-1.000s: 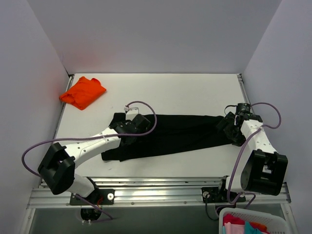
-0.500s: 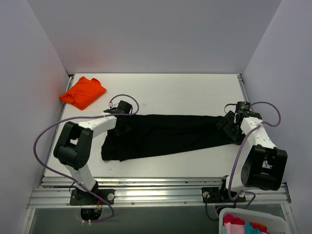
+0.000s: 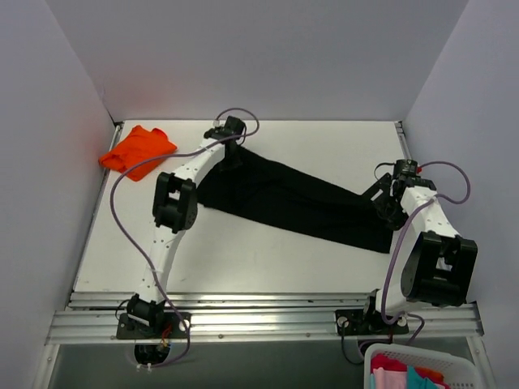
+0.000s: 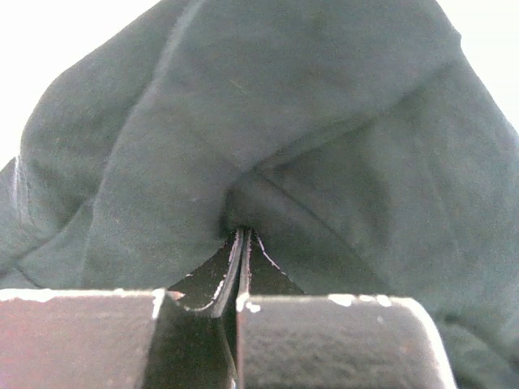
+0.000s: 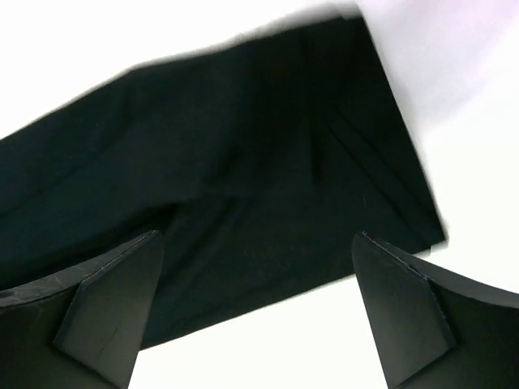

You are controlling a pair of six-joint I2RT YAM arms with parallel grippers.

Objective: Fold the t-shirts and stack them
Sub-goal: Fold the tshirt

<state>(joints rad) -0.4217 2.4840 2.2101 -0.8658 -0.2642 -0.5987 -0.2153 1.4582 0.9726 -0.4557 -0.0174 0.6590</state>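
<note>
White table (image 3: 243,259): the black t-shirt (image 3: 292,198) is laid across it as a long diagonal band. The orange t-shirt (image 3: 139,151) is seen folded, left of the black t-shirt's far end and apart from it. The left gripper (image 4: 242,237) is clamped tight on a pinched fold at that far end. The right gripper (image 5: 255,239) is held spread wide over the black t-shirt's opposite end, with nothing gripped.

Overhead, wrist close-ups, black t-shirt (image 3: 284,198) shared

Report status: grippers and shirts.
Left gripper shut on black shirt, far end. Right gripper open over its right end. Orange shirt apart, far-left corner. Nothing blocking.
</note>
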